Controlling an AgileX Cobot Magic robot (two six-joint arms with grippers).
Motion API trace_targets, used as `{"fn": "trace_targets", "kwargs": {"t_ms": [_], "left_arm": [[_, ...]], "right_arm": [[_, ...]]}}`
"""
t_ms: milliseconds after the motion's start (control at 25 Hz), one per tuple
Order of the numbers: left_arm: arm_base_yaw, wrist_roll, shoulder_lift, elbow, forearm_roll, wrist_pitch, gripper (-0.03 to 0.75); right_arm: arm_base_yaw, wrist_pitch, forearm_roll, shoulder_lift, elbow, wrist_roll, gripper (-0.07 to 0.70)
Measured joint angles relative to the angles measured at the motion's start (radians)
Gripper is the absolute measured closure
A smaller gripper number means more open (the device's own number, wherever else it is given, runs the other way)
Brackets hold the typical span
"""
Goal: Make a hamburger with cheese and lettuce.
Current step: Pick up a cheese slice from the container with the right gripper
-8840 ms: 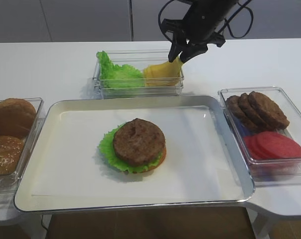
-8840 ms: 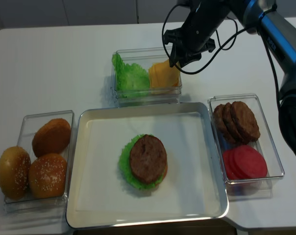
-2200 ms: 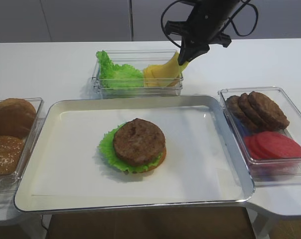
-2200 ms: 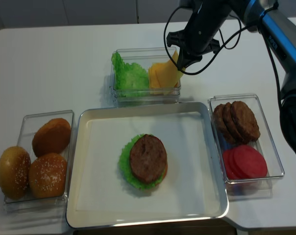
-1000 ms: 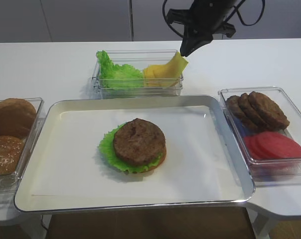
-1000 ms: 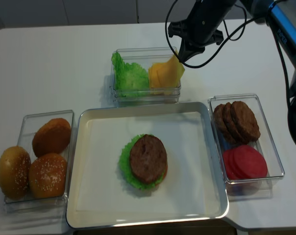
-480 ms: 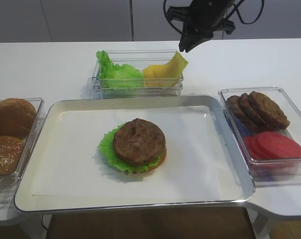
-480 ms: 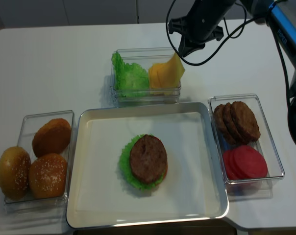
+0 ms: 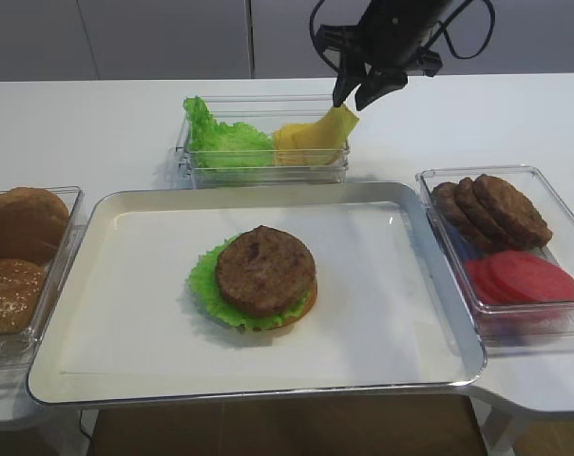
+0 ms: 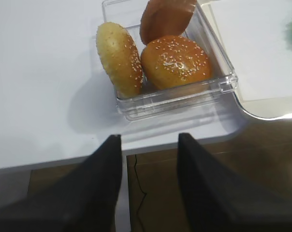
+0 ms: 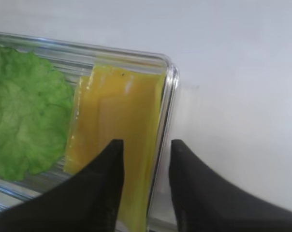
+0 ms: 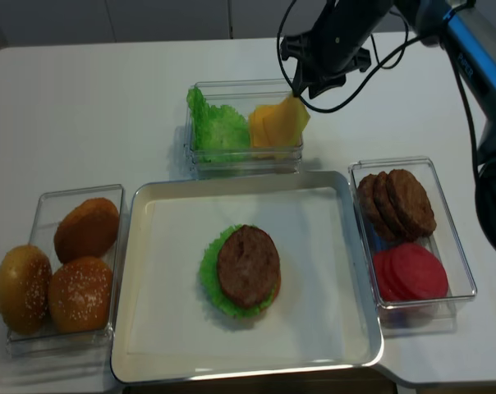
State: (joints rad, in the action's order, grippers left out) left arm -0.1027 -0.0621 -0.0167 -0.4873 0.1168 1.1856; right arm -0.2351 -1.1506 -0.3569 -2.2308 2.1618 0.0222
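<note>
Together go the jaws of the right gripper (image 9: 367, 95): a moment ago they pinched a corner of the cheese (image 9: 317, 138), and now they are closing in around the slice's raised tip. That slice sags against the right end wall of the clear bin (image 9: 264, 172) at the desk's far edge, one corner poking over the rim, beside the spare green leaves.

From the wrist view the two dark fingers (image 11: 103, 186) straddle the bin's right wall, with cheese under the left one and bare desk (image 11: 242, 87) under the right. So a fresh grab looks due, and I'd say shift toward the bin's middle first, so both pads bite cheese alone and not the plastic. Take the slice deep, since it's floppy and a corner pinch looks likely to slip.

Meanwhile the hamburger (image 9: 260, 275) waits mid-tray (image 9: 125, 204), patty on top, lettuce (image 9: 205, 281) frilling out beneath, well apart from the gripper. Down at the near-left corner, the left gripper (image 10: 148, 169) idles open by the bun box (image 10: 177, 99).
</note>
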Motion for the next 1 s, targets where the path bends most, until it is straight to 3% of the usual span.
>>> {"fn": "trace_targets", "kwargs": {"t_ms": [880, 1000], "left_arm": [[0.0, 0.0, 0.0, 0.0, 0.0, 0.0, 0.427], [0.0, 0.0, 0.0, 0.0, 0.0, 0.0, 0.427]], "right_arm": [[0.0, 0.0, -0.017, -0.029, 0.0, -0.005, 0.367], [0.0, -0.004, -0.017, -0.029, 0.0, -0.005, 0.404]]}}
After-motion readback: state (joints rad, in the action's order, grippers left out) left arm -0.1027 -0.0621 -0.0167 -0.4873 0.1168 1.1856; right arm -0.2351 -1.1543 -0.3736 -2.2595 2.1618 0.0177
